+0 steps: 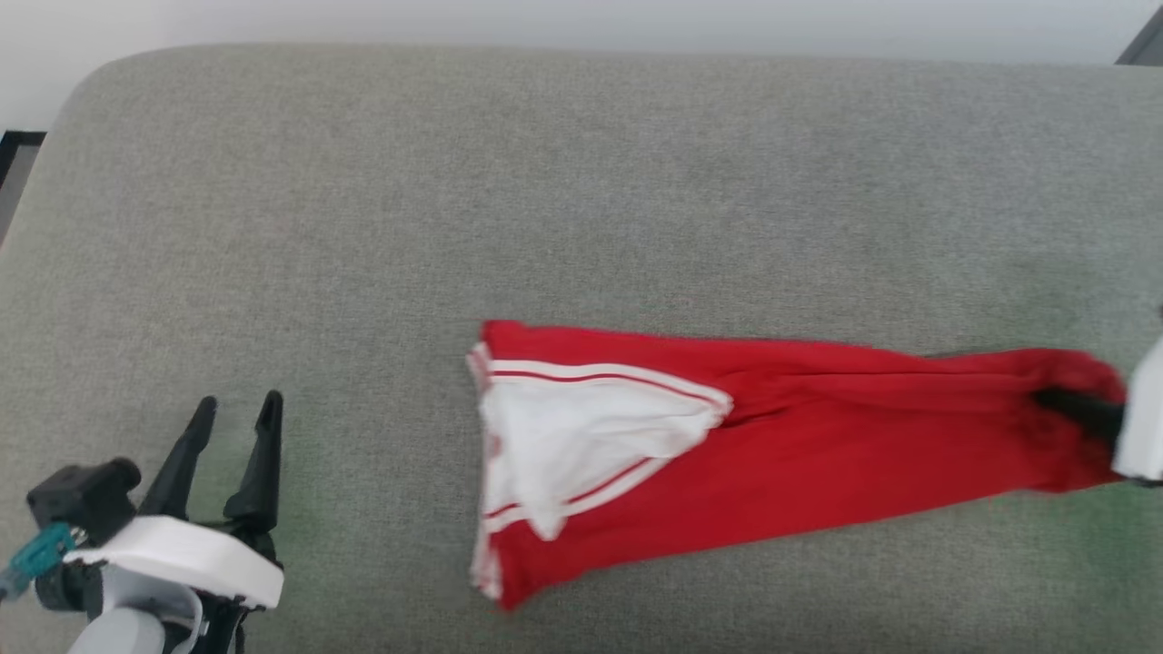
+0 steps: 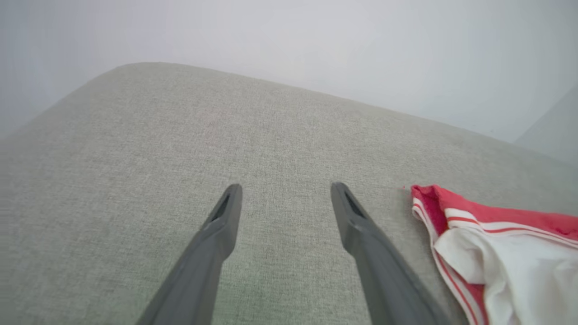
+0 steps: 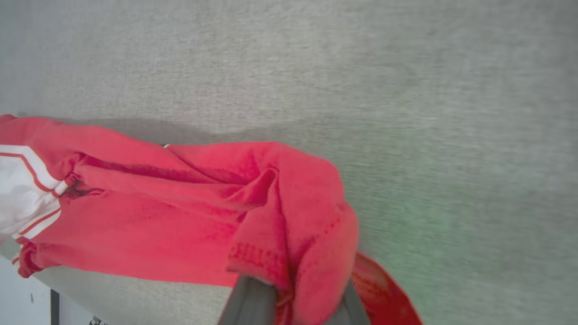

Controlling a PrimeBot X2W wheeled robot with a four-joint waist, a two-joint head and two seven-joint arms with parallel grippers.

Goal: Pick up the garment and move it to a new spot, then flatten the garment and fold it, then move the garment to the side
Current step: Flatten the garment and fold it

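Observation:
The garment (image 1: 818, 427), red with a white sleeve and striped trim, lies stretched in a long bunch across the grey cushion (image 1: 454, 182). Its right end is pinched by my right gripper (image 1: 1077, 409) at the right edge of the head view. In the right wrist view the red fabric (image 3: 189, 212) is bunched between and over the two grey fingers (image 3: 253, 302), so the gripper (image 3: 298, 298) is shut on it. My left gripper (image 1: 239, 407) stands open at the lower left, well to the left of the garment. In the left wrist view its fingers (image 2: 216, 234) spread over bare cushion, the sleeve end (image 2: 496, 243) at their right.
The grey upholstered cushion fills the scene, with its rounded back edge (image 1: 545, 54) against a pale wall. Its left edge (image 1: 36, 182) drops off near a dark strip of floor. Bare cushion lies behind and left of the garment.

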